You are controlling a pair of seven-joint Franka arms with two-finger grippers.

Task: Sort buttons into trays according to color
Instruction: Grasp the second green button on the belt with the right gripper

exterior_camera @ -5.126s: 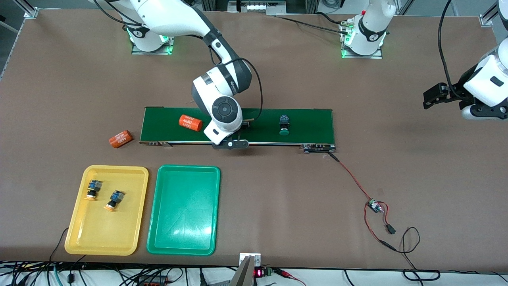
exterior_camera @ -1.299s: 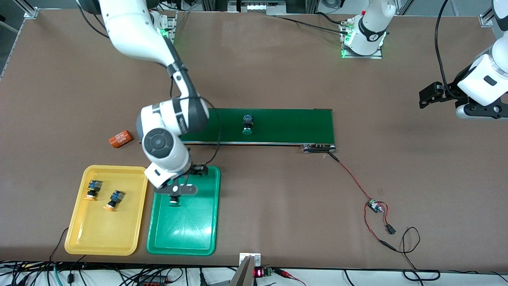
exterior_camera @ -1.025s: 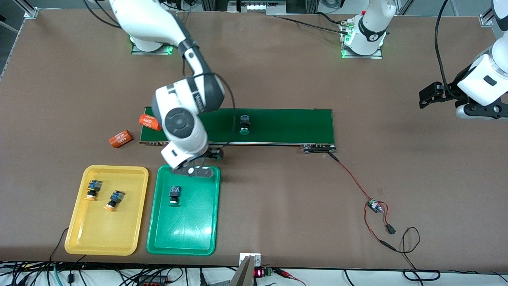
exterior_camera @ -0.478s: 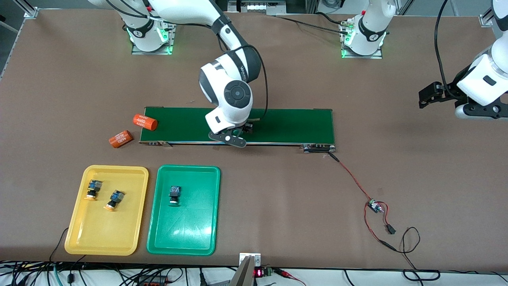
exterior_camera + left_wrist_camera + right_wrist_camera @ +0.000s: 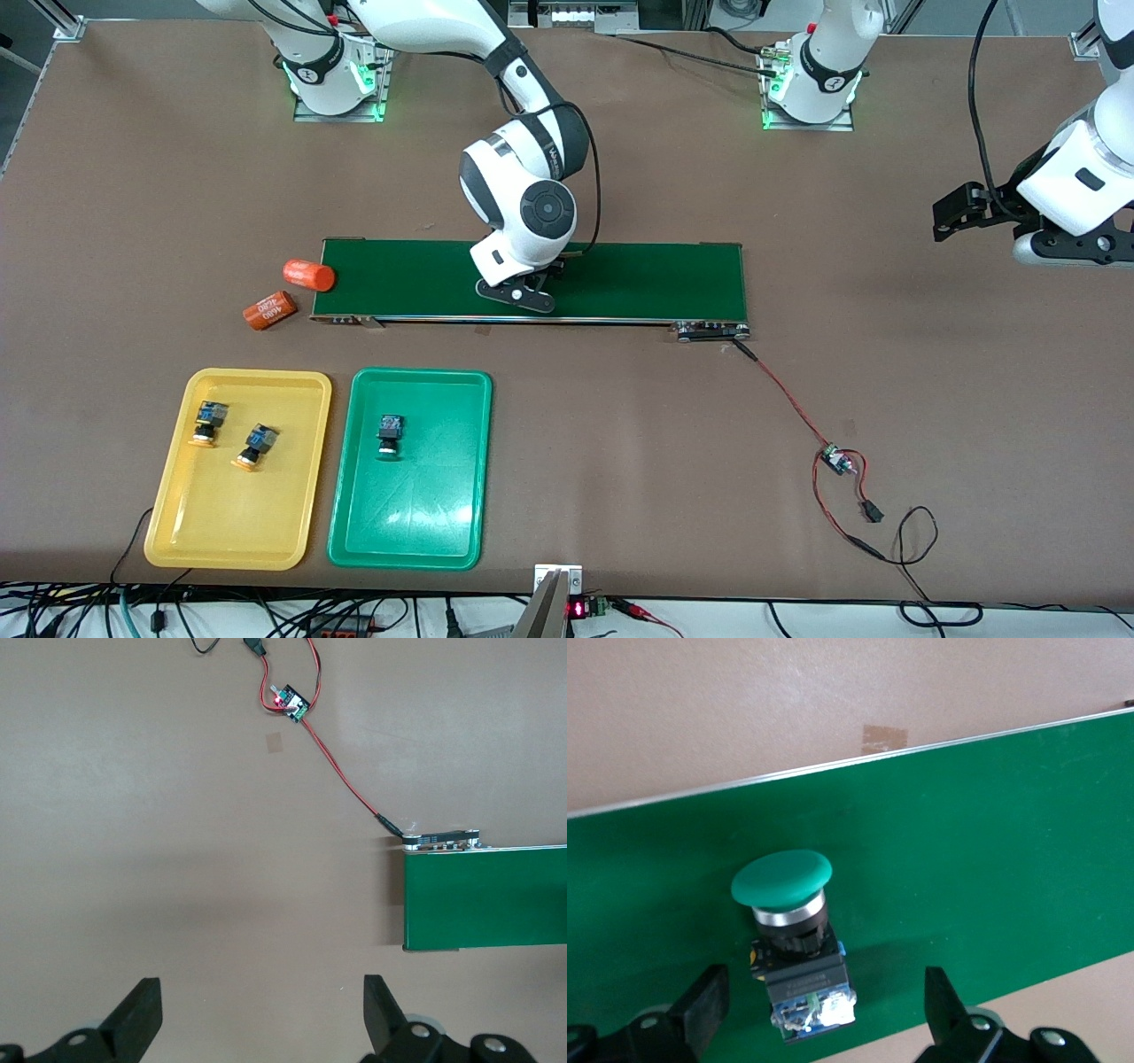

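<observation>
Nearest the front camera lie the yellow tray (image 5: 168, 532), holding two yellow-capped buttons (image 5: 209, 420) (image 5: 255, 445), and beside it the green tray (image 5: 416, 532) with one green-capped button (image 5: 389, 434). Farther off, the second green button (image 5: 796, 939) lies on the conveyor belt (image 5: 656, 279), and the right gripper (image 5: 521, 290) hangs over it, fingers apart on either side. Two orange cylinders (image 5: 267, 310) (image 5: 308, 275) lie at the belt's end. The left gripper (image 5: 257, 1014) waits, fingers spread, over bare table at the left arm's end
</observation>
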